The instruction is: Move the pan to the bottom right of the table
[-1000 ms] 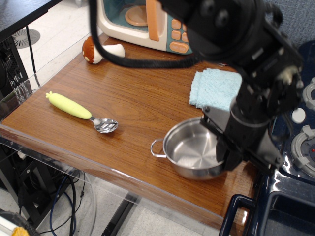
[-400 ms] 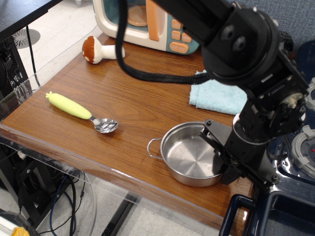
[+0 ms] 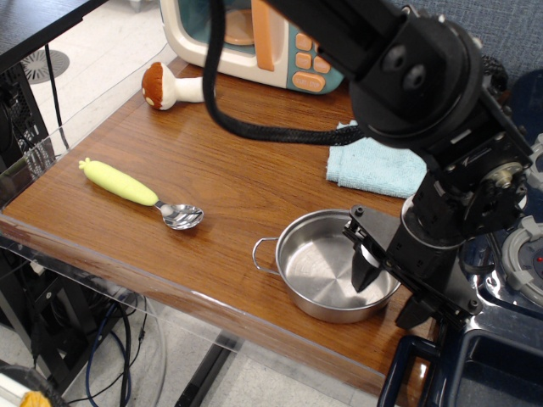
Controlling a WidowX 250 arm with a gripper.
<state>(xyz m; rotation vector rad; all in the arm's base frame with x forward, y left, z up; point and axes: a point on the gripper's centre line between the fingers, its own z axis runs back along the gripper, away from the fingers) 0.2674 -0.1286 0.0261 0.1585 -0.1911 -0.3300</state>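
We have the pan (image 3: 329, 268) resting flat on the tabletop (image 3: 229, 178), near the front edge and toward the right corner, just beside the dark blue toy stove (image 3: 501, 339). This place looks like the bottom right that the task asks for, so we judge that the pan is about where it should end. Our gripper (image 3: 391, 293) stands over the right side of the pan with its fingers (image 3: 366, 273) spread apart: one dark finger points down inside the bowl and the other is outside the wall, so the rim passes between them, and they do not seem to press it. We think this straddling pose is there because the thin wall is the easiest part to pinch on such a low pot. The loop handle (image 3: 264, 254) points to the left, away from us. The spoon with the yellow-green handle (image 3: 140, 193) lies well apart at the left, the light blue cloth (image 3: 373, 164) is behind the pan, and the toy mushroom (image 3: 174, 86) and the toy microwave (image 3: 250, 38) stay at the back, so nothing crowds the pan.
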